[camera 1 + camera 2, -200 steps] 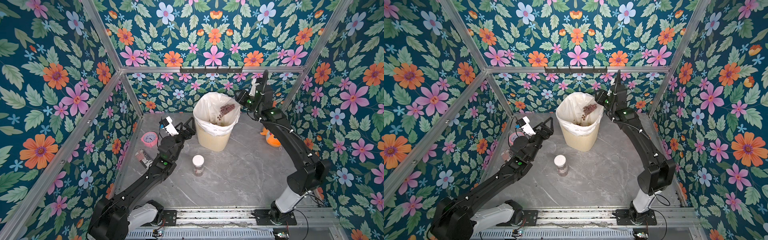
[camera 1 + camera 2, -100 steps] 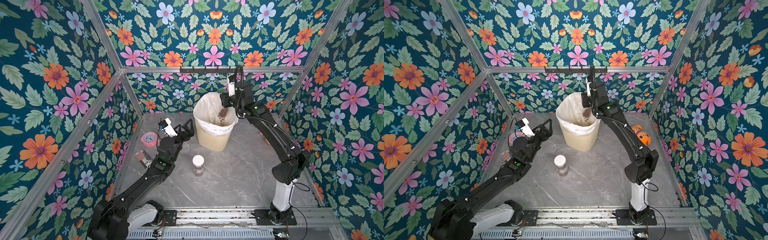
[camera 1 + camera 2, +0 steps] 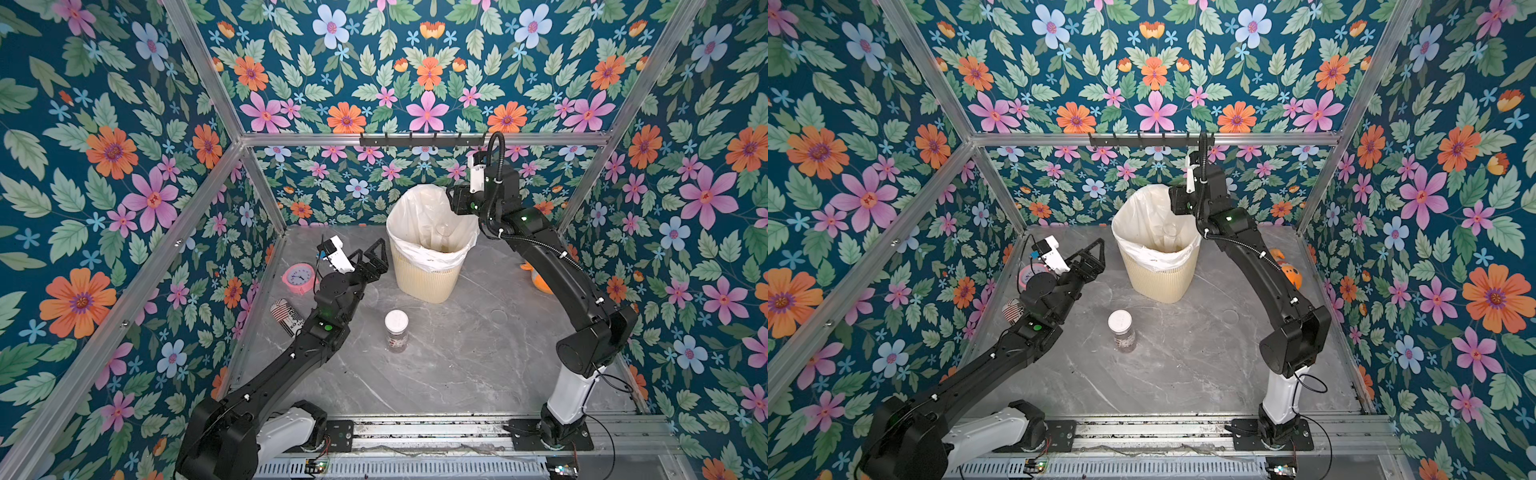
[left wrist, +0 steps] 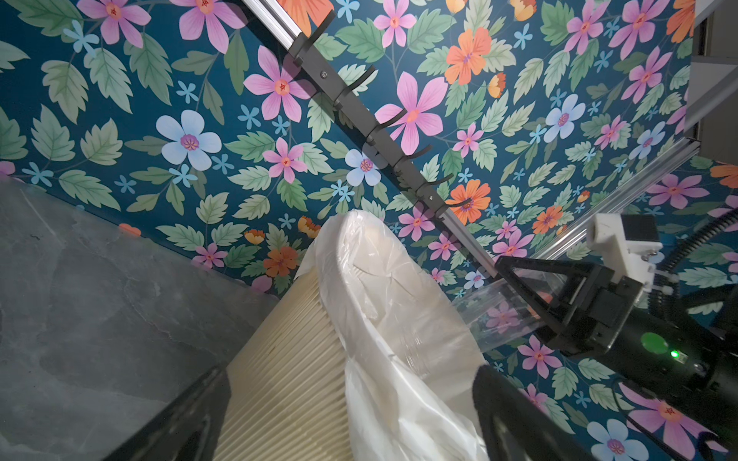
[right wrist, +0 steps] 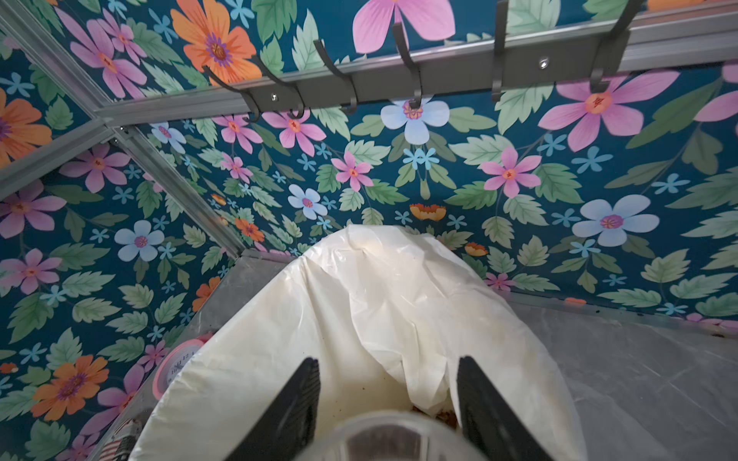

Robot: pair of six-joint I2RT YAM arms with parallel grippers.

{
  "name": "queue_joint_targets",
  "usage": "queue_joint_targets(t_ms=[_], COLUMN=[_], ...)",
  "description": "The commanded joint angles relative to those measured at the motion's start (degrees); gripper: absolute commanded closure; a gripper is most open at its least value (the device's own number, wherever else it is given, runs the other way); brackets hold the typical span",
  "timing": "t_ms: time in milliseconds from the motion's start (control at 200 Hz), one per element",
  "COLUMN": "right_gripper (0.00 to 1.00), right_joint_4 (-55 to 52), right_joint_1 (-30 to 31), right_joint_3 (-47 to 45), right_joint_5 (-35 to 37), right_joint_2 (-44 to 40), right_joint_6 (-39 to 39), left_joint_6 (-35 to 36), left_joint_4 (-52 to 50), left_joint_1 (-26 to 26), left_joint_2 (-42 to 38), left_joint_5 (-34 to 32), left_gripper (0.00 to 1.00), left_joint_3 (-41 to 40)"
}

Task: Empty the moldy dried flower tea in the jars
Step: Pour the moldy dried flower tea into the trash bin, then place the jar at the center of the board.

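I've got R gripper [image 4: 519, 303] clamped on clear jar [image 4: 489, 315], tipped over bin [image 3: 424, 282]; looks emptied. It's light, slick, thin plastic. L gripper [image 3: 370, 258] is spread wide, holds nothing. Lidded jar [image 3: 396, 330] w/ tea [image 3: 396, 344] stands on table [image 3: 457, 365]; I'd grip it mid-body.

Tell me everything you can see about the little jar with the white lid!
The little jar is a small clear cylinder, plastic by its look, with a round white lid on top. Dark reddish-brown tea shows inside, with a white, red-marked label. It stands upright on the grey table, in front of the lined bin. Nothing touches it but the table.
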Motion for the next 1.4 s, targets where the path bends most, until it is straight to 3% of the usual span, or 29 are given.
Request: queue_joint_targets(t_ms=[0,105,285,480,665,820,920,1015,1220,1395], right_gripper=[0.53,0.53,0.53,0.54,0.54,0.54,0.54,0.54,0.55,0.56], right_joint_4=[10.1,9.4,12.5,15.9,18.6,28.3,33.4,39.3,53.1,58.4], right_joint_1=[-0.3,-0.2,-1.6,-6.4,-9.8,-14.5,-16.4,-18.3,-20.8,-20.8], right_joint_3=[-4.9,-3.9,-7.0,-11.7,-14.4,-22.7,-27.9,-32.5,-40.3,-42.7], right_joint_5=[3.1,3.9,1.8,-8.0,-16.6,-25.0,-27.7,-30.8,-34.3,-35.0], right_joint_2=[-3.3,-3.2,-5.1,-6.9,-10.2,-14.1,-16.9,-18.8,-19.2,-18.2], right_joint_6=[0.4,-0.5,4.8,17.9,28.1,41.1,45.4,50.7,64.1,68.8], left_joint_6=[0.0,0.2,0.2,2.1,3.4,2.9,2.5,0.7,-1.5,-2.0], left_joint_4=[0.5,0.5,0.4,-0.7,-2.4,-3.1,-6.8,-4.3,-4.0,-4.3], left_joint_1=[0.1,0.1,0.1,0.1,0.1,0.0,0.0,-0.3,-1.4,-2.8], left_joint_2=[0.2,0.4,1.2,2.5,6.7,10.6,13.0,14.6,19.5,23.5], left_joint_5=[1.1,1.9,3.3,7.0,14.5,21.8,25.0,28.9,35.2,38.6], left_gripper=[0.02,0.03,0.03,0.04,0.09,0.14,0.18,0.19,0.22,0.23], left_joint_3=[0.5,1.0,1.8,4.9,11.0,17.1,22.0,23.9,29.2,35.1])
